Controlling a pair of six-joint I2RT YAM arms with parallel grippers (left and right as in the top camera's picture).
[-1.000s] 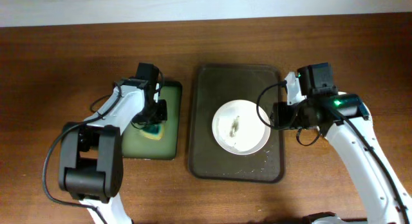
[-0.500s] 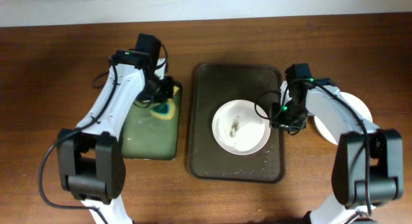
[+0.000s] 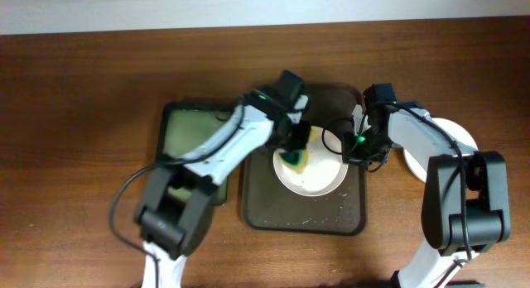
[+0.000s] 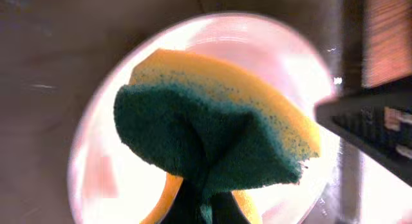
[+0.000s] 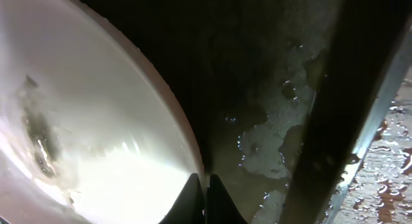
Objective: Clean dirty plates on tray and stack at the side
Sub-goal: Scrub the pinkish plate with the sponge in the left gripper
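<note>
A white plate point(image 3: 319, 176) lies on the dark brown tray point(image 3: 302, 215). My left gripper point(image 3: 294, 147) is shut on a yellow and green sponge point(image 3: 295, 160) and holds it above the plate's left part. In the left wrist view the sponge point(image 4: 212, 130) covers the plate's point(image 4: 106, 179) centre, with the gripper point(image 4: 207, 208) below it. My right gripper point(image 3: 354, 147) is shut on the plate's right rim. In the right wrist view its fingers point(image 5: 205, 185) pinch the rim of the plate point(image 5: 96, 153), and a dark smudge point(image 5: 38, 130) shows. More white plates point(image 3: 458, 139) sit right of the tray, partly hidden.
The small black-rimmed green tray point(image 3: 186, 135) stands left of the brown tray, without the sponge. The brown tray's floor point(image 5: 277, 140) is wet with water patches. Bare wooden table point(image 3: 74, 114) lies all around.
My left arm carried the sponge from the green tray rightward to above the plate. My right gripper came in to the plate's right rim and stays there.
</note>
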